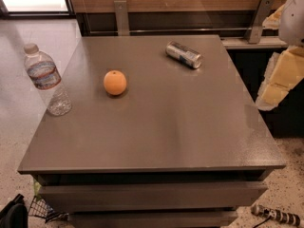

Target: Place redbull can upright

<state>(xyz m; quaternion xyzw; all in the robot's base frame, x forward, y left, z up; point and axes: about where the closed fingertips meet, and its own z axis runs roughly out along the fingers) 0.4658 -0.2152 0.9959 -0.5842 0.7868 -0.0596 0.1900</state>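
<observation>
The redbull can (184,54) lies on its side at the back right of the grey table (156,127), its shiny round top facing right and forward. It is silver with blue patches. My gripper (279,80) shows as pale cream blocks at the right edge of the camera view, off the table's right side. It is well apart from the can, to the can's right and a little nearer the camera, and it holds nothing that I can see.
An orange (115,82) sits left of centre on the table. A clear plastic water bottle (48,80) stands upright at the left edge. A wooden wall with metal brackets (122,17) runs behind the table. A cable end (275,214) lies on the floor at the front right.
</observation>
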